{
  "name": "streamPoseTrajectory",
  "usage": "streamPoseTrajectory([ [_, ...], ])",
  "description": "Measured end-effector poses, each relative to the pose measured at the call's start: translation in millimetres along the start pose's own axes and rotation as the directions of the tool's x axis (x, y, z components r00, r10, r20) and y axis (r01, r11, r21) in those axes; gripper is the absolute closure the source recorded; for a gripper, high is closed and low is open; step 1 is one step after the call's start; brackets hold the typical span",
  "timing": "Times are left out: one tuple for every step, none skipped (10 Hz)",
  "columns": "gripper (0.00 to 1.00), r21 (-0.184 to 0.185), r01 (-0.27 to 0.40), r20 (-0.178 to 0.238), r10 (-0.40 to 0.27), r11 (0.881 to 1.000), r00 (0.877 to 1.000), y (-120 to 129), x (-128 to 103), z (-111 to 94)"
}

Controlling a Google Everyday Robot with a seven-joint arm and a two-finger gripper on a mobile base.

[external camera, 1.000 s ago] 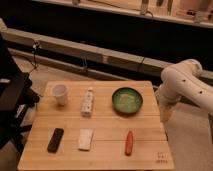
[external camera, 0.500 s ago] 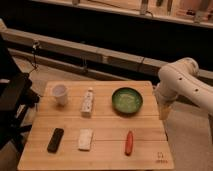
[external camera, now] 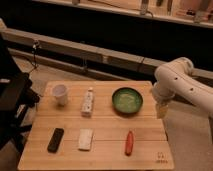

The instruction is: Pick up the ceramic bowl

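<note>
The ceramic bowl (external camera: 127, 100) is round and shallow, green inside with a darker rim. It stands on the wooden table (external camera: 105, 135) at the back right. My gripper (external camera: 161, 110) hangs from the white arm (external camera: 182, 82) just past the table's right edge, to the right of the bowl and apart from it. It holds nothing that I can see.
A small white cup (external camera: 60, 94) stands at the back left. A white bottle (external camera: 88, 103) lies between the cup and the bowl. In the front row lie a black remote-like object (external camera: 55, 140), a pale bar (external camera: 86, 139) and a red-orange stick (external camera: 129, 142). A black chair (external camera: 12, 100) is at the left.
The arm has shifted left, bringing my gripper closer to the table's right edge and the bowl. Nothing on the table has moved.
</note>
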Motion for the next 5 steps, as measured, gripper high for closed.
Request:
streamPoseTrajectory([
  [0.20, 0.003, 0.006, -0.003, -0.006, 1.000, 1.000, 0, 1, 1],
  [0.20, 0.006, 0.027, -0.008, -0.027, 1.000, 1.000, -1, -1, 5],
  [0.20, 0.006, 0.045, -0.006, -0.045, 0.999, 0.999, -2, -9, 8],
  [0.20, 0.009, 0.071, -0.006, -0.071, 0.997, 0.997, -5, -18, 11],
  [0.20, 0.012, 0.086, -0.009, -0.086, 0.996, 0.996, -6, -20, 13],
])
